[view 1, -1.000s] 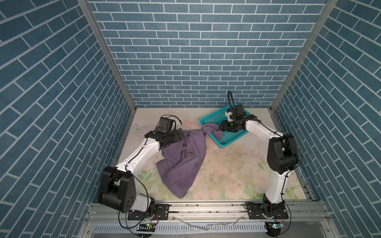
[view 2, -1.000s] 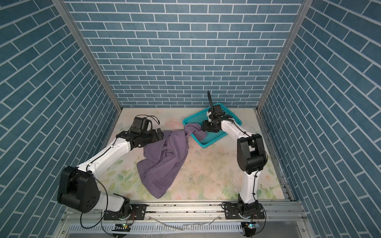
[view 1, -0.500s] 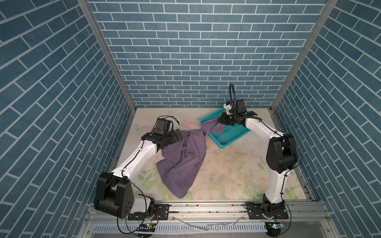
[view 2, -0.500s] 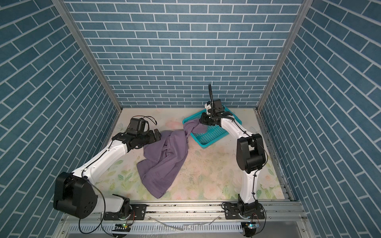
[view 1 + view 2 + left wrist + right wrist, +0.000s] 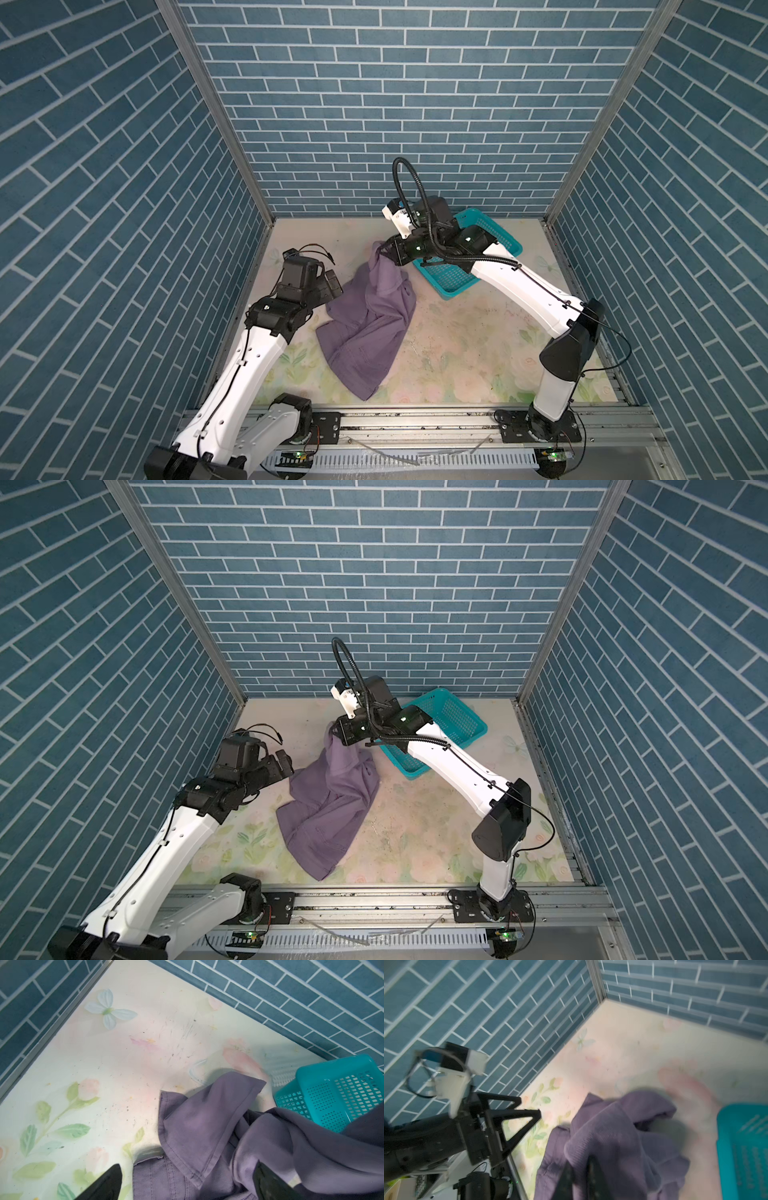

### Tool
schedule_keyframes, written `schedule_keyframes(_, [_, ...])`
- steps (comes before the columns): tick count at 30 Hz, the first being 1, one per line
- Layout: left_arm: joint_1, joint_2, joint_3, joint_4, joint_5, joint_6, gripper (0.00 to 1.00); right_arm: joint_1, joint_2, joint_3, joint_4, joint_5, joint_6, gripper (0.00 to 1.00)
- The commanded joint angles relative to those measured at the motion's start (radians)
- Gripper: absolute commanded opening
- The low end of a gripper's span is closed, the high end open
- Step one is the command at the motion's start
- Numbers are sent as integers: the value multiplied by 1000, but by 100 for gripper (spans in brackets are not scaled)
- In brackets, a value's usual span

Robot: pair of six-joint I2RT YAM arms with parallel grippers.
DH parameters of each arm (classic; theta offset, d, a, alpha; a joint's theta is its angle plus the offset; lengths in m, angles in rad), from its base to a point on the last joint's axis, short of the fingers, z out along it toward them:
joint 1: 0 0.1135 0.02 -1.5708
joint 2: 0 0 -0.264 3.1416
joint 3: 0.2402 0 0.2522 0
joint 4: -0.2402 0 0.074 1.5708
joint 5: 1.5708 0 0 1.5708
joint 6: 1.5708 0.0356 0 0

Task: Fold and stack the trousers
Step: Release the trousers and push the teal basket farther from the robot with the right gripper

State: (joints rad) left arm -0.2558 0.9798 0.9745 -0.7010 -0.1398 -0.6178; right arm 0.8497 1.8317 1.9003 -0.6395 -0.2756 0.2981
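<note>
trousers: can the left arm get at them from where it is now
Probably yes: the open left gripper sits right at the edge of the trousers, with nothing between them.

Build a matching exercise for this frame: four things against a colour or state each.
1 trousers
2 basket
3 left gripper
4 right gripper

A open, holding nothing
B teal, latticed
C purple, crumpled
D pinching lifted cloth

Pairs: 1-C, 2-B, 3-A, 4-D
</note>
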Motion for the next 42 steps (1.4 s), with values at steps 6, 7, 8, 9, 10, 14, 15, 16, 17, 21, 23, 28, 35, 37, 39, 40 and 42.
schedule_keyframes(6, [6, 85, 10, -16, 35, -33, 99, -17, -129, -223, -177, 546, -148, 60])
schedule_keyframes(7, [6, 94, 13, -13, 41, -36, 99, -21, -133, -246, -178, 604, -162, 62])
schedule_keyframes(8, [6, 103, 15, -6, 50, -39, 99, -29, -131, -267, -184, 649, -171, 63])
schedule_keyframes(9, [5, 107, 15, 2, 56, -43, 99, -38, -124, -280, -190, 677, -173, 63])
schedule_keyframes(10, [6, 112, 15, 8, 61, -43, 99, -47, -114, -291, -198, 694, -171, 63])
schedule_keyframes(14, [5, 128, 20, 16, 63, -46, 99, -60, -63, -349, -180, 674, -172, 64])
schedule_keyframes(15, [6, 131, 20, 19, 62, -45, 99, -64, -50, -358, -164, 659, -173, 64])
schedule_keyframes(16, [6, 136, 18, 24, 65, -45, 99, -69, -33, -367, -147, 635, -173, 65])
schedule_keyframes(17, [6, 140, 16, 27, 66, -44, 99, -78, -15, -370, -133, 613, -171, 65])
schedule_keyframes(21, [6, 166, 18, 32, 72, -46, 99, -130, 47, -370, -82, 508, -148, 65])
schedule_keyframes(23, [6, 175, 14, 41, 78, -41, 99, -161, 71, -370, -50, 435, -119, 61])
schedule_keyframes(28, [6, 200, 15, 44, 65, -35, 99, -211, 111, -379, 6, 405, -37, 49])
schedule_keyframes(35, [6, 251, 41, 60, 75, -14, 99, -276, 120, -386, 15, 487, 63, 38])
schedule_keyframes(37, [6, 264, 43, 66, 82, -9, 99, -302, 120, -387, 16, 525, 78, 36])
schedule_keyframes(39, [6, 275, 43, 72, 84, -10, 99, -329, 123, -384, 20, 535, 70, 32])
schedule_keyframes(40, [6, 278, 43, 74, 86, -10, 99, -344, 124, -379, 20, 543, 67, 31])
schedule_keyframes(42, [6, 285, 41, 75, 91, -10, 99, -376, 129, -368, 15, 551, 68, 28])
